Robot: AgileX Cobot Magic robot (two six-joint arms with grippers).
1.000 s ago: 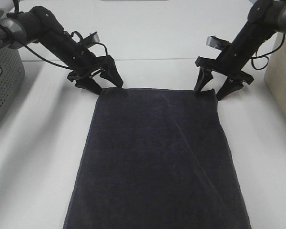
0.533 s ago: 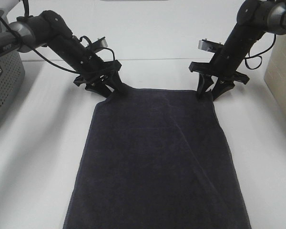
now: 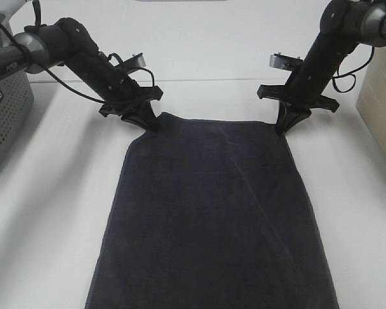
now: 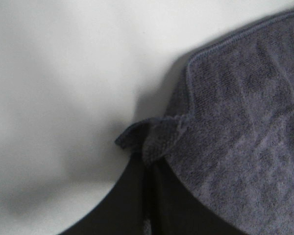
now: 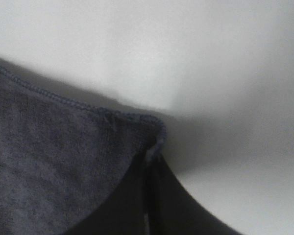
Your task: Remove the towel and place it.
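The dark navy towel (image 3: 212,212) lies spread flat on the white table, running from the far middle to the front edge. My left gripper (image 3: 151,123) is shut on the towel's far left corner. In the left wrist view the corner (image 4: 157,137) is bunched between the closed fingers. My right gripper (image 3: 282,127) is shut on the towel's far right corner. The right wrist view shows that hemmed corner (image 5: 154,142) pinched between the closed fingers, with the towel (image 5: 49,166) beside them.
A grey perforated basket (image 3: 3,109) stands at the left edge of the table. A beige box (image 3: 383,96) stands at the right edge. The white table (image 3: 45,212) shows bare surface on both sides of the towel.
Both grippers have come down onto the towel's far corners and closed from open to shut on them. The left corner is now pulled up slightly.
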